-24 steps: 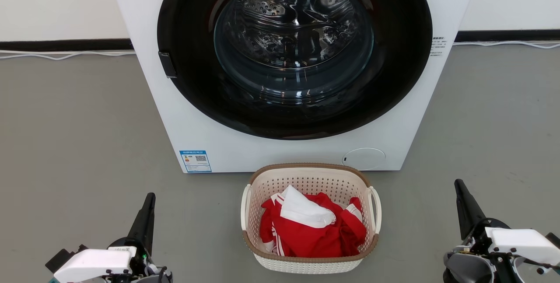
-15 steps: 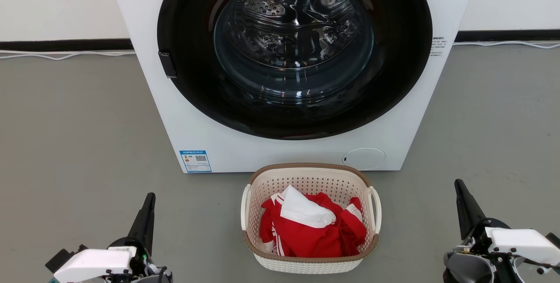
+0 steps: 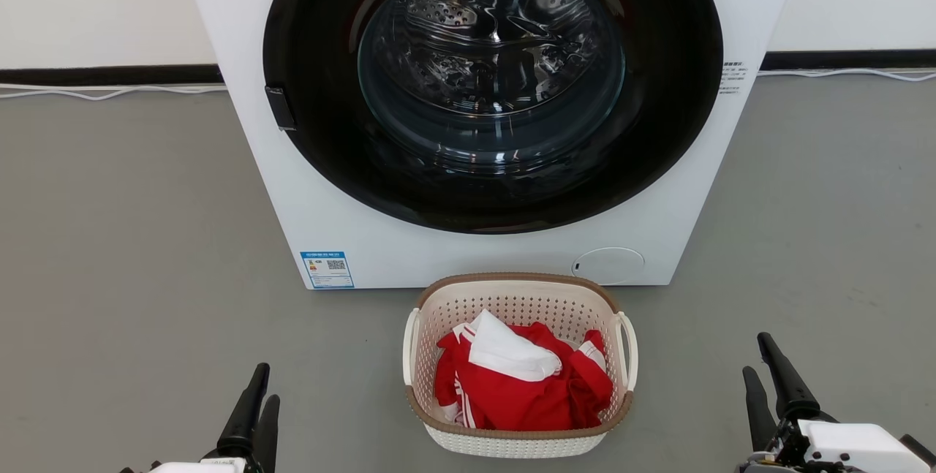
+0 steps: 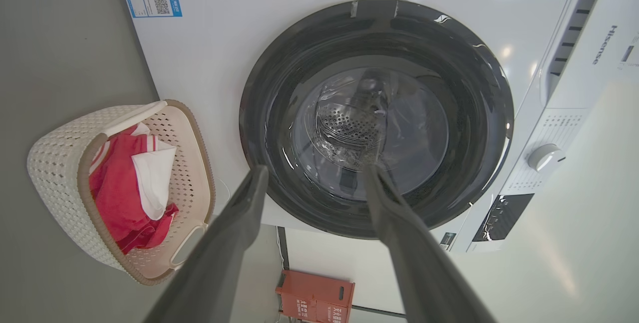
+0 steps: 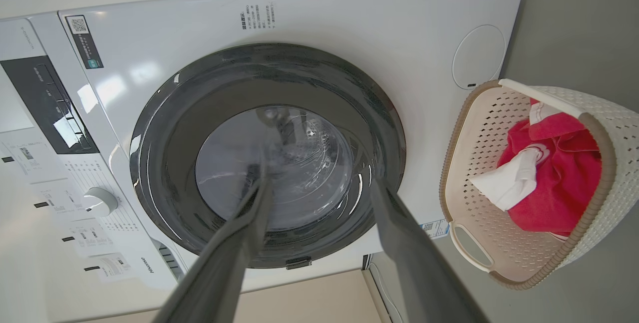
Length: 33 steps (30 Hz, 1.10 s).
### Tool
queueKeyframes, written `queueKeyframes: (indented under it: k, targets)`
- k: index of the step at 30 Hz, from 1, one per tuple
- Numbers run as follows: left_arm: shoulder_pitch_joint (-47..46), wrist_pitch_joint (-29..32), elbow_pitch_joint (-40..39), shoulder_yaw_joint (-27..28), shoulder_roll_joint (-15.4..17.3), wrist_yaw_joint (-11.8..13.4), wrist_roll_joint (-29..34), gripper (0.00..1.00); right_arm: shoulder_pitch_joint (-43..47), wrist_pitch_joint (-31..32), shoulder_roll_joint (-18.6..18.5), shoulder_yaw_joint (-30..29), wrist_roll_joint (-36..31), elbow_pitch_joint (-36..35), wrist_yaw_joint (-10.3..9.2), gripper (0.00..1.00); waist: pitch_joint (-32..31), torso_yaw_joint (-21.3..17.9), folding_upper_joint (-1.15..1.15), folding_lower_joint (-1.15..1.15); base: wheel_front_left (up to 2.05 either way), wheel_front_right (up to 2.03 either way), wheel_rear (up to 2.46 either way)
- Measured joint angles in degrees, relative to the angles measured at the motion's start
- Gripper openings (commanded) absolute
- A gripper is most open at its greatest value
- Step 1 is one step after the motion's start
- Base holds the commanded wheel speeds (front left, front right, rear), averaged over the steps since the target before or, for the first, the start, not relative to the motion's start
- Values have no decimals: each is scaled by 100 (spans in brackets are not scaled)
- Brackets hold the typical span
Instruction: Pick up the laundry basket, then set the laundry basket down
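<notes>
Nothing of the task is done yet. The left pincer [image 3: 267,383] hangs spread and empty, well apart from the laundry basket [image 3: 512,444], which stands on the floor [image 3: 146,239] just in front of the washing machine [image 3: 409,254] with red and white clothes [image 3: 526,385] inside. The right pincer [image 3: 755,354], its fingers likewise apart and holding nothing, is well off to the right, so reaching, gripping, lifting and setting down all remain. Against the earlier frame, both pincers sit lower in the head view and are turned so that each shows two fingers, while the basket has not moved.
</notes>
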Motion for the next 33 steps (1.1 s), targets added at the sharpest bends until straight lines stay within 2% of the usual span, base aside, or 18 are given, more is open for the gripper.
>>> queueKeyframes:
  k: [13, 33]
  targets:
    - [0, -201, -24, -122, 2, 0, 140, 100, 3, -237, -20, 80, -298, -92, 0, 100, 8, -1, 0, 1, 0, 0, 0]
    - [-9, -549, -71, -200, 21, 66, 1599, 100, 6, -554, -101, 202, -2441, -332, 0, 100, 18, -17, 0, 0, 0, 0, 0]
